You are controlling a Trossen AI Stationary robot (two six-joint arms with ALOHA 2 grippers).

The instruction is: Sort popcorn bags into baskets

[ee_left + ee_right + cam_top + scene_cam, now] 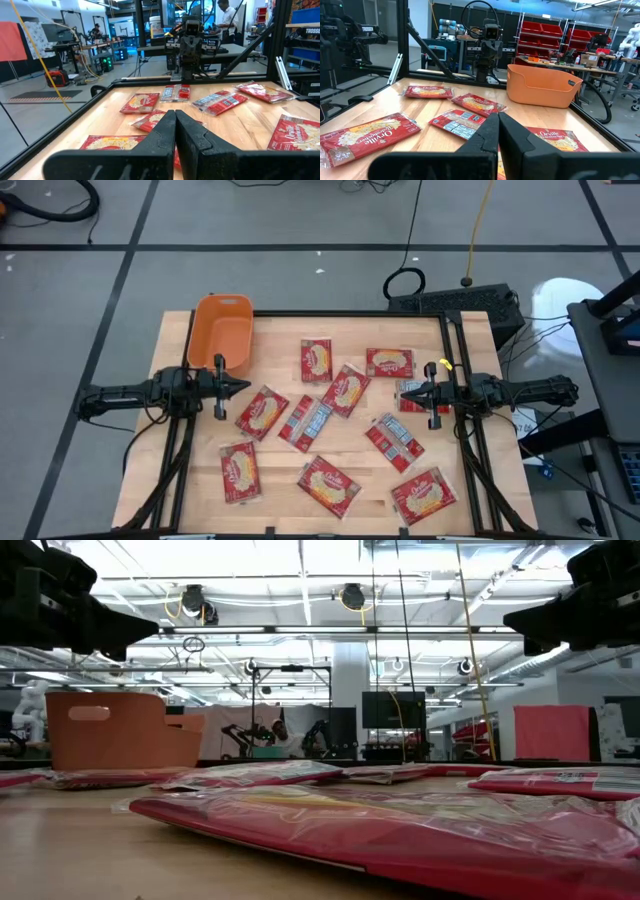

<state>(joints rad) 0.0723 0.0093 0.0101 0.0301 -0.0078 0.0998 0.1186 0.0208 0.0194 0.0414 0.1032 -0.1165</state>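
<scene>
Several red popcorn bags lie flat and scattered over the wooden table, among them one [316,360] at the back, one [262,412] left of centre and one [423,495] at the front right. Some show a silver-grey side [306,422]. The orange basket [222,330] stands at the back left corner with nothing visible in it. My left gripper [243,386] hovers shut and holds nothing, just in front of the basket, pointing right. My right gripper [404,392] is shut too, pointing left above a bag [412,393] at the right. Both wrist views show the fingers pressed together [175,112] [498,115].
A black frame [440,314] runs along the table's back and right edges. In the right wrist view the basket [542,85] stands beyond bags [428,91]. Bare wood [190,480] shows at the front left. People stand far off in the room behind.
</scene>
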